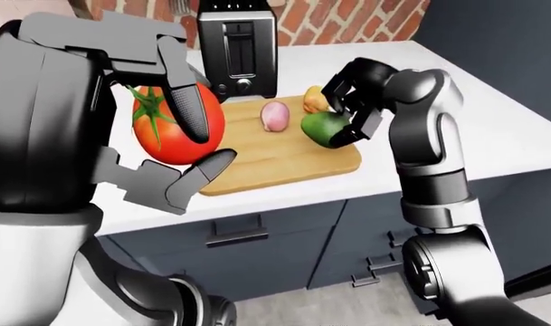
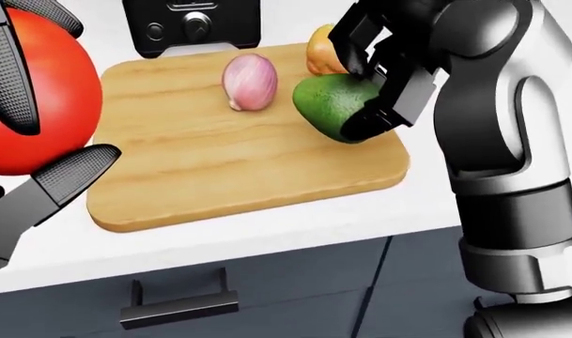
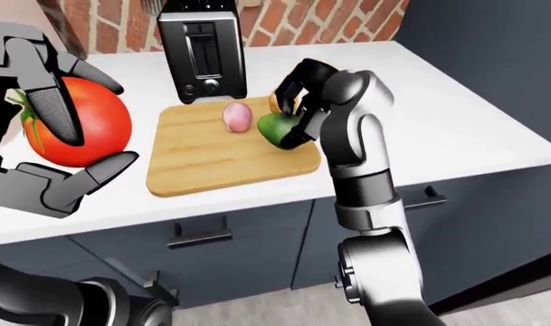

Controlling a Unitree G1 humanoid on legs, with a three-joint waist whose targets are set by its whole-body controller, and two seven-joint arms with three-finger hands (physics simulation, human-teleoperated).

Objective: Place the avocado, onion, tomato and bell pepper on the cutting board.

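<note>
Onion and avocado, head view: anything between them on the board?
Nothing: only bare cutting board separates the onion from the avocado in the right hand.
</note>
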